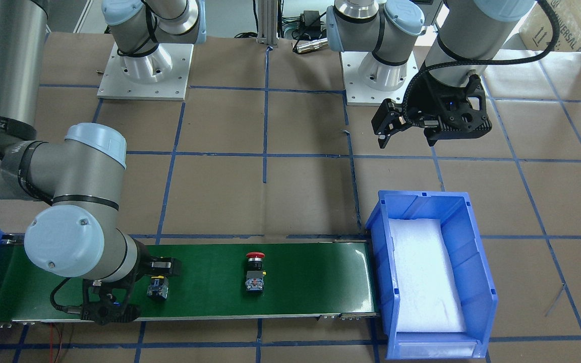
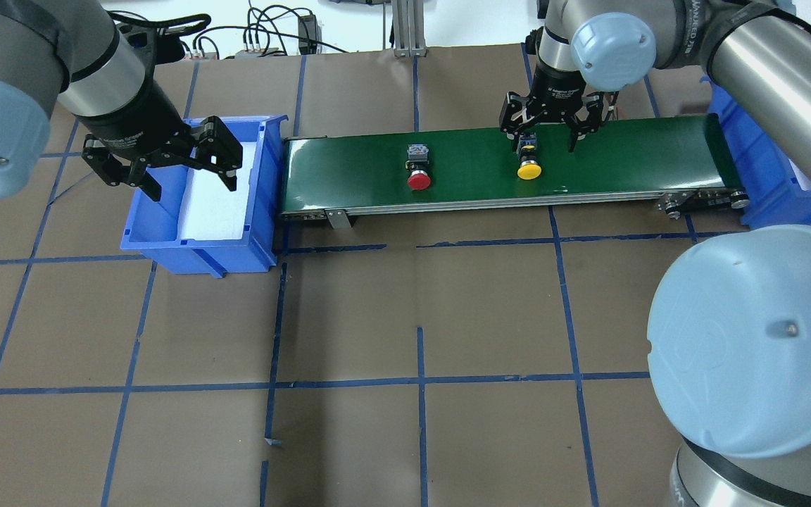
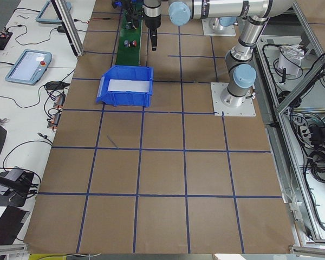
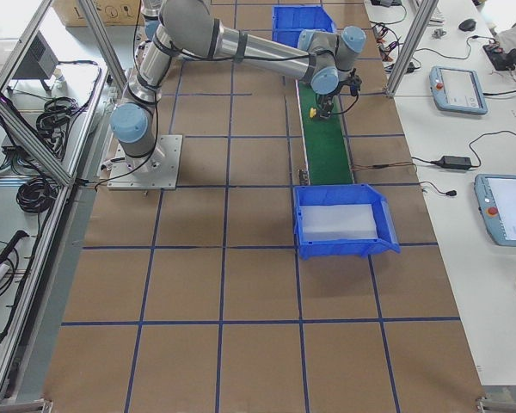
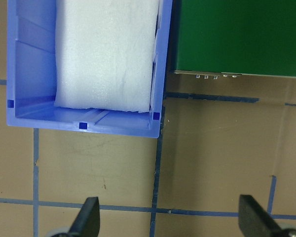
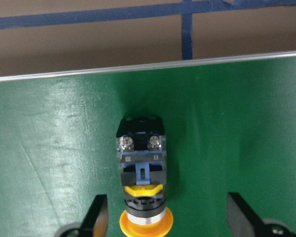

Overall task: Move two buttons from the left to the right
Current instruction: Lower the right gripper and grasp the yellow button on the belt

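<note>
Buttons lie on the belt [image 2: 624, 155]: past the left gripper [image 2: 189, 184], open-jawed over the blue bin [image 2: 194, 243], the red button [image 2: 418, 172] rests mid-belt and the yellow button [image 2: 529, 163] sits beneath the right gripper's [image 2: 545, 144] spread jaws. Grasping it seems the step in hand: lower, then close on its block.

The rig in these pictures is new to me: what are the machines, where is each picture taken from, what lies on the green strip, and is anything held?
Two robot arms at a table. One picture looks from behind them, one faces them (sides swapped), two look from the table's ends, two from the wrists. On the green belt lie a red button and a yellow button. The right arm hangs over the yellow one, jaws open either side, nothing held. The left arm hangs near a foam-lined blue bin, jaws open, empty.
</note>
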